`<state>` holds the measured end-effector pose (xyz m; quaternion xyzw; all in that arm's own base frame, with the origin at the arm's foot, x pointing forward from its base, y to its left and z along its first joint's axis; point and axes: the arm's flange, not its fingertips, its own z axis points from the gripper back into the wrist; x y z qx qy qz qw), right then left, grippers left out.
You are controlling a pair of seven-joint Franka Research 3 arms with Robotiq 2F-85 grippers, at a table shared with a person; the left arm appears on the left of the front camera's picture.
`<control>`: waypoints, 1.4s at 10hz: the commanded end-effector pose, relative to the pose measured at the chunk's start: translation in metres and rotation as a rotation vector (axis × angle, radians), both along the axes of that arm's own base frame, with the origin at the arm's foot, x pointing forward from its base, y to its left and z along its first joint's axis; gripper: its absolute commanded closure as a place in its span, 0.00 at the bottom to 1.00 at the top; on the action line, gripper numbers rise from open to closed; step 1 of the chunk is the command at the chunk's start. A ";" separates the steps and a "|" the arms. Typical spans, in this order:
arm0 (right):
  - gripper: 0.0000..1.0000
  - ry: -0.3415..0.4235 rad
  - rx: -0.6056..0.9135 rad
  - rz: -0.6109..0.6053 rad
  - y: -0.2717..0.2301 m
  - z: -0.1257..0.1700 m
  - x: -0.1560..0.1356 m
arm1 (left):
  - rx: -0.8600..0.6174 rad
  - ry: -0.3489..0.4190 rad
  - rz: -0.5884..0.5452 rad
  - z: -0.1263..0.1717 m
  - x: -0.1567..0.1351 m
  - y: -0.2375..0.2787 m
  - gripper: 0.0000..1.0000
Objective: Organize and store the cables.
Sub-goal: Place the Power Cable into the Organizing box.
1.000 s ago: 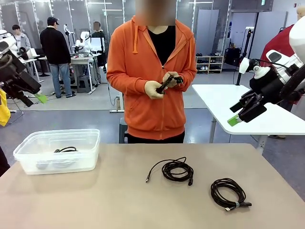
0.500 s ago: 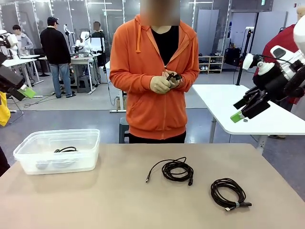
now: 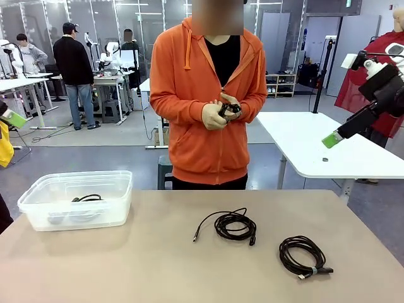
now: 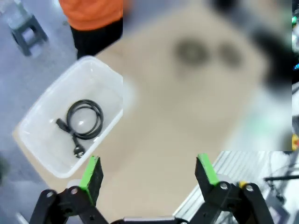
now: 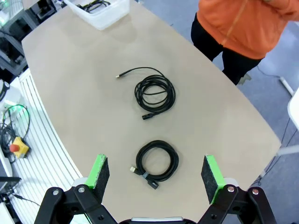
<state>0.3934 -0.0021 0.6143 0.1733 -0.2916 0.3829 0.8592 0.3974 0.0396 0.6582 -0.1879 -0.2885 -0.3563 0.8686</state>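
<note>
Two coiled black cables lie on the tan table: one (image 3: 233, 225) near the middle with a loose end trailing left, one (image 3: 304, 255) to its right. In the right wrist view, these cables (image 5: 155, 93) (image 5: 156, 161) lie far below my open right gripper (image 5: 154, 175). Another cable (image 4: 84, 119) rests in the clear bin (image 4: 46, 140), far below my open left gripper (image 4: 148, 172). The person's gloved hands hold a small black cable (image 3: 226, 110) at chest height. In the front view, my left gripper (image 3: 12, 118) is high at the left edge and my right gripper (image 3: 331, 139) high at the right.
The clear plastic bin (image 3: 38, 196) stands at the table's left side. A person in an orange hoodie (image 3: 208, 95) stands at the far edge. A white table (image 3: 315, 145) stands behind on the right, and other people and benches stand far off.
Both arms have drawn up and outward, the left toward the picture's left edge, the right up and to the right. The person's hands have shifted slightly with the small cable.
</note>
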 end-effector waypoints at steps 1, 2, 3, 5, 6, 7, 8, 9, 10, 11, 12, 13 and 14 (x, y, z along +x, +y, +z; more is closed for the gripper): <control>0.00 0.045 0.015 -0.039 -0.001 0.000 -0.011 | 0.085 -0.052 -0.101 0.005 -0.004 -0.003 0.00; 0.00 0.050 0.027 -0.056 -0.004 -0.001 -0.016 | 0.104 -0.093 -0.128 0.007 -0.007 -0.005 0.00; 0.00 0.045 0.041 -0.069 -0.007 0.000 -0.019 | 0.125 -0.107 -0.146 0.007 -0.012 -0.005 0.00; 0.00 0.018 0.034 -0.093 -0.009 0.006 -0.024 | 0.152 -0.081 -0.156 0.007 -0.018 -0.005 0.00; 0.00 0.005 0.032 -0.097 -0.010 0.008 -0.024 | 0.183 -0.068 -0.177 0.003 -0.020 -0.009 0.00; 0.00 0.003 0.021 -0.094 -0.008 0.009 -0.023 | 0.165 -0.053 -0.172 0.002 -0.021 -0.012 0.00; 0.00 0.000 -0.005 -0.116 -0.009 0.009 -0.021 | 0.156 -0.056 -0.165 0.001 -0.021 -0.013 0.00; 0.00 -0.011 -0.009 -0.127 -0.010 0.009 -0.020 | 0.144 -0.037 -0.172 0.000 -0.021 -0.015 0.00; 0.00 -0.017 0.000 -0.133 -0.013 0.010 -0.019 | 0.153 -0.036 -0.178 -0.001 -0.020 -0.018 0.00; 0.00 -0.021 0.008 -0.138 -0.015 0.009 -0.019 | 0.154 -0.034 -0.185 -0.002 -0.021 -0.020 0.00; 0.00 -0.017 0.004 -0.133 -0.014 0.010 -0.019 | 0.144 -0.014 -0.159 -0.003 -0.019 -0.020 0.00; 0.00 -0.028 0.007 -0.094 -0.016 0.013 -0.018 | 0.148 -0.050 -0.177 0.001 -0.015 -0.015 0.00; 0.00 -0.028 0.007 -0.094 -0.016 0.013 -0.018 | 0.148 -0.050 -0.177 0.001 -0.015 -0.015 0.00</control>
